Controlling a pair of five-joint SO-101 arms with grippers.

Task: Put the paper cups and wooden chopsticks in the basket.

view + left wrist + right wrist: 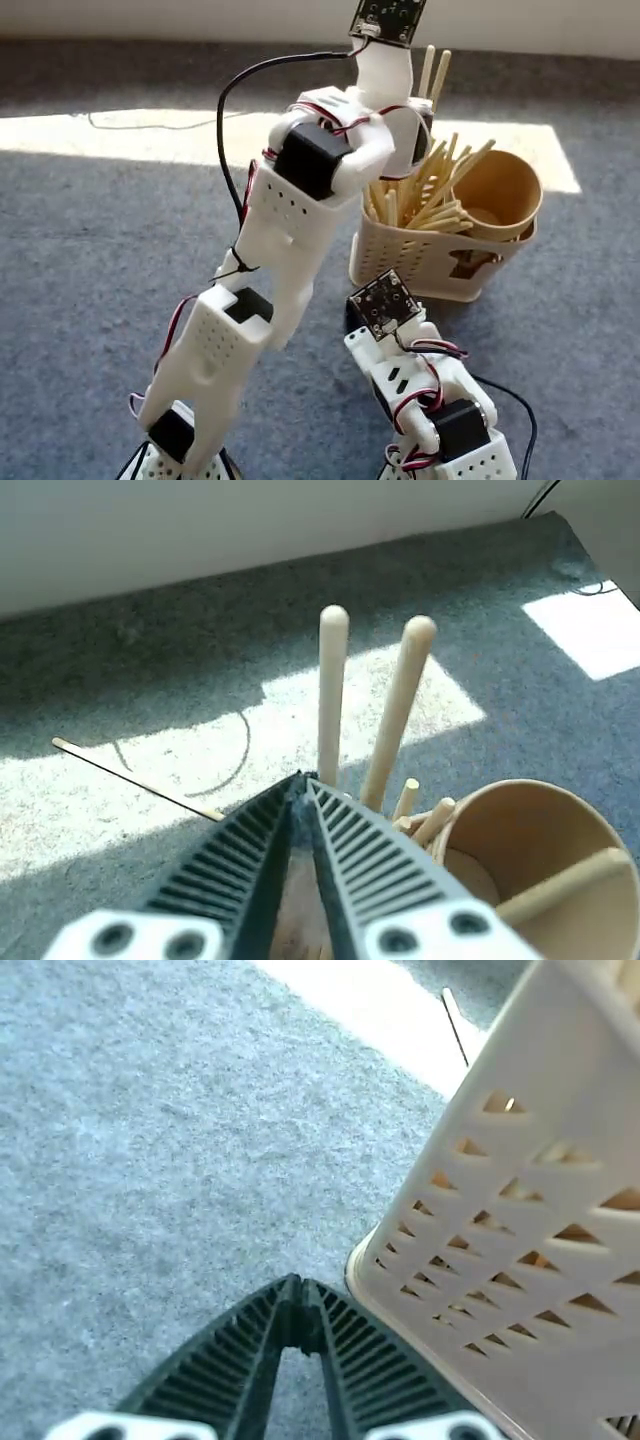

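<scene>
We are holding the left jaws closed and empty near two upright chopsticks, over the basket (440,270) at its 11 o'clock rim. The paper cup (500,190) is sitting inside at 3 o'clock. The right jaws are resting closed at the basket's 7 o'clock.

A carpeted room indoors; whether it is a home or an office cannot be told. Short grey carpet (90,250) covers the floor. A pale wall (200,18) runs along the far side. A sunlight patch (60,135) lies on the far carpet, and a thin cable (130,125) trails across it at far left.
</scene>
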